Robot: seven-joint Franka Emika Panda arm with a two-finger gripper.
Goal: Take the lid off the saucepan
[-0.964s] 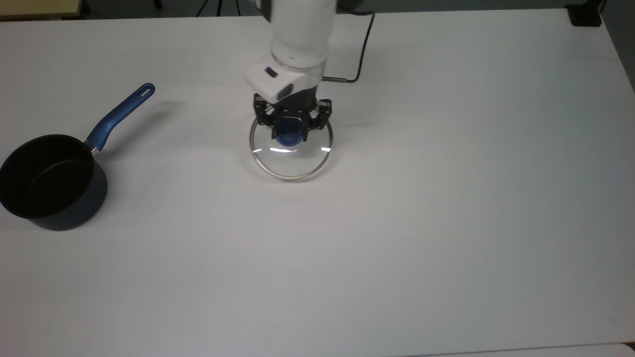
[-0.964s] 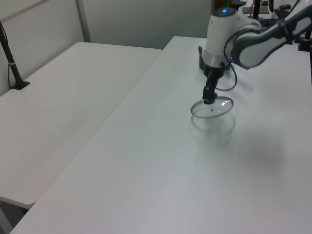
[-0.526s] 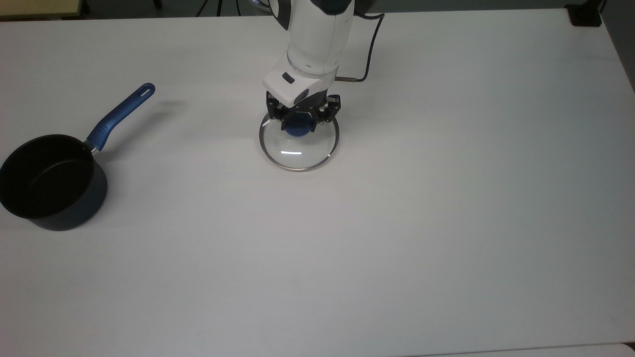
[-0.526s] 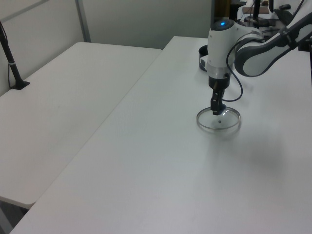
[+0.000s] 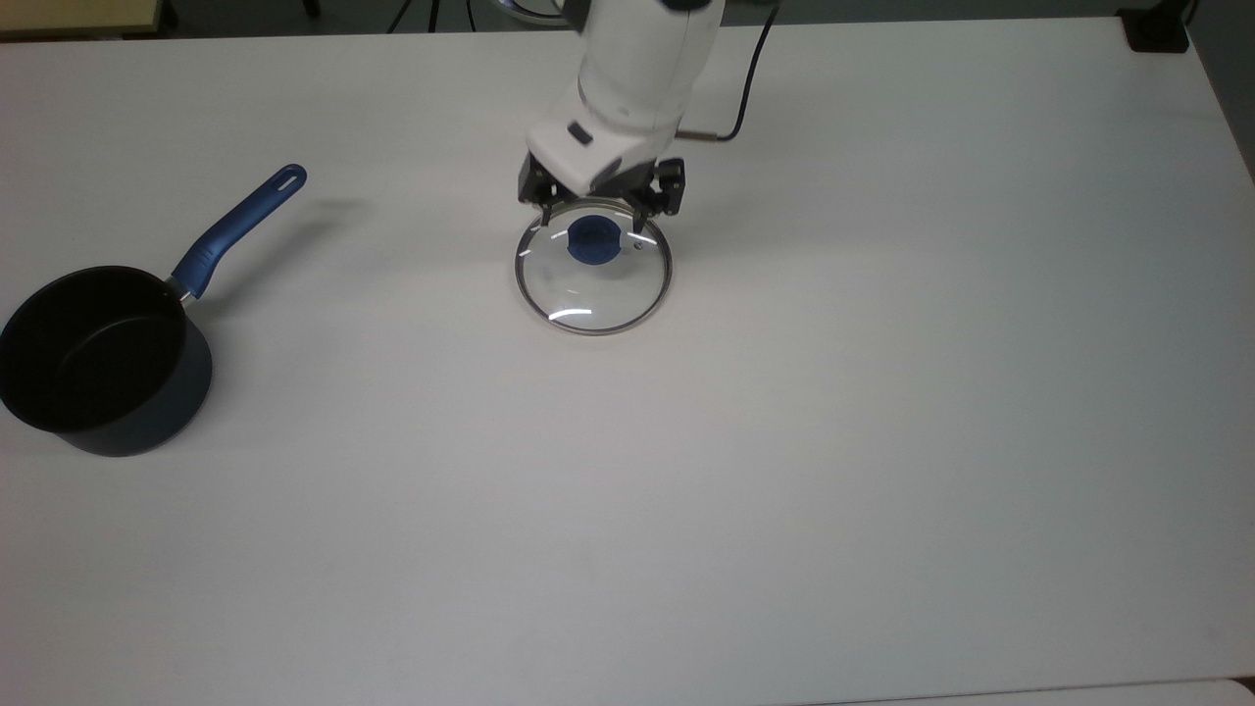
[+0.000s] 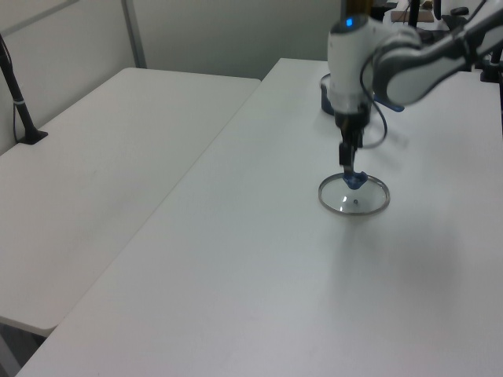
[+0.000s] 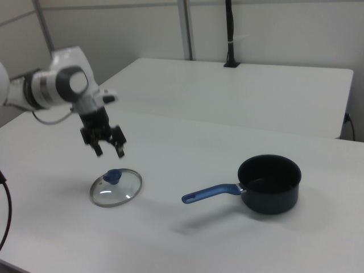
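Observation:
The glass lid [image 5: 594, 290] with its blue knob [image 5: 593, 240] lies flat on the white table [image 5: 784, 441], well apart from the saucepan. The dark saucepan [image 5: 93, 363] stands uncovered at the top view's left, its long blue handle [image 5: 240, 230] pointing up and to the right. My gripper [image 5: 595, 218] hangs just above the knob, open, its fingers spread to either side and holding nothing. In the right view the gripper [image 7: 106, 149] is clearly off the lid [image 7: 117, 190], and the saucepan [image 7: 269, 183] sits far to the right view's right. In the left view the gripper [image 6: 349, 163] is over the lid [image 6: 354, 199].
A black cable [image 5: 747, 83] runs from the arm across the table's far side. A dark object [image 5: 1157, 29] sits at the top view's upper right corner. A second white table [image 6: 102, 157] with a black post [image 6: 16, 86] stands alongside.
The gripper carried the lid slightly to the top view's right, set it flat on the table, let go of the knob and rose a little with its fingers spread.

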